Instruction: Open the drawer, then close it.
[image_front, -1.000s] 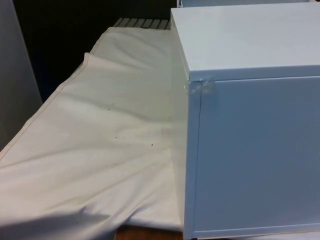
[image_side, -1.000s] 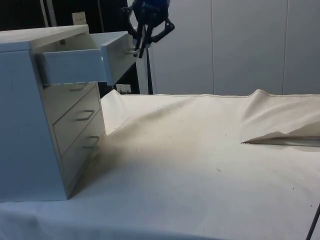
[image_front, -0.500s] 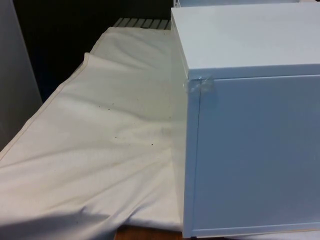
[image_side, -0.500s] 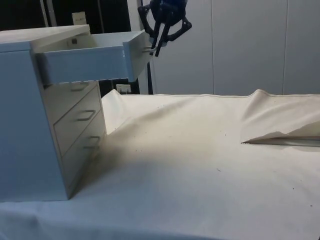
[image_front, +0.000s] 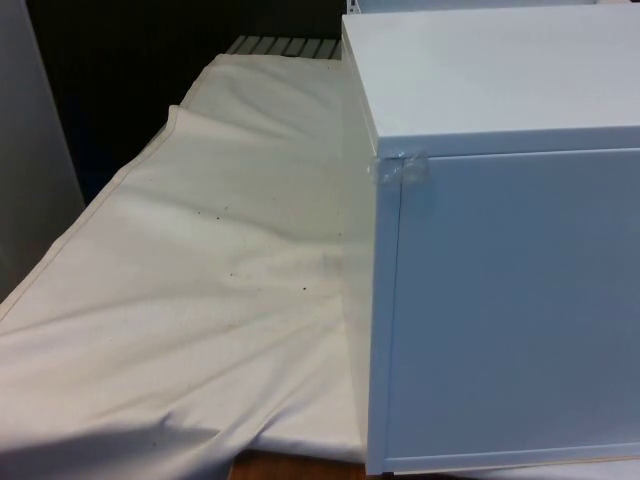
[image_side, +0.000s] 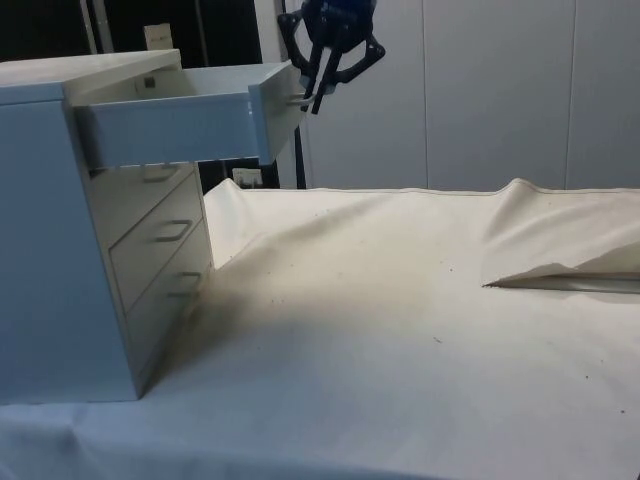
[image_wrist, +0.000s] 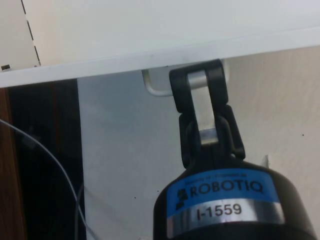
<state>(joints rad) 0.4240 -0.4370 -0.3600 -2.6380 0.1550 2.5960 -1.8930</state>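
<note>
The gripper (image_side: 318, 92) is clamping the handle (image_wrist: 159, 84) of the pulled-out top drawer (image_side: 180, 122), overhanging bare cloth (image_side: 400, 300) below.

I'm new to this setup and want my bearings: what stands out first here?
The top drawer of the white chest of drawers is pulled far out over the cloth-covered table, while the three drawers beneath it sit closed. The black tool is at that drawer's handle. In the front view, the chest's plain back takes up the front view's right.
</note>
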